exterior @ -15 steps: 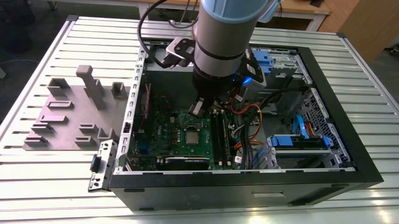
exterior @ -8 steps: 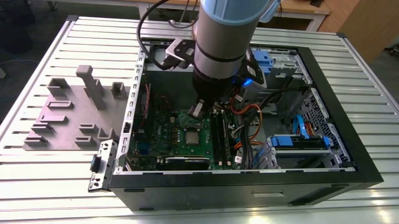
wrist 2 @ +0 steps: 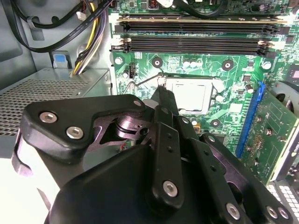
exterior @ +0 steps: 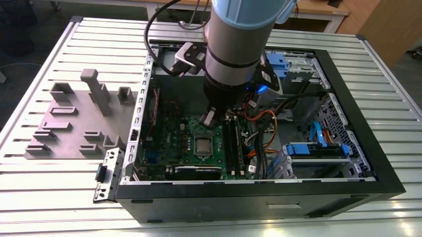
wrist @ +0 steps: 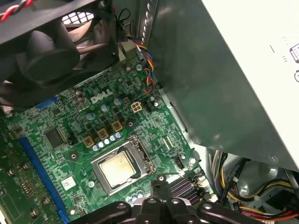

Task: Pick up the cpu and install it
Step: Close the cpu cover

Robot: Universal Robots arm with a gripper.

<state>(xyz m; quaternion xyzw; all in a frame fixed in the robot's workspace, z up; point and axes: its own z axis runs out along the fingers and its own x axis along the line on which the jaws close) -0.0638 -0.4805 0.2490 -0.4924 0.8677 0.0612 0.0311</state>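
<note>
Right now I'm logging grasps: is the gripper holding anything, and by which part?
Nothing appears held. The gripper hangs inside the case, its tips together just beside the socket, while the cpu lies flat in the socket on the motherboard, apart from the tips.

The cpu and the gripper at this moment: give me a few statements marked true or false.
1. The cpu lies flat in its socket on the green motherboard. True.
2. The gripper holds the cpu in the air. False: the chip sits in the socket, beside the gripper's tip.
3. The arm reaches down into the open computer case. True.
4. The memory sticks lie on the table outside the case. False: they stand in their slots on the motherboard.
</note>
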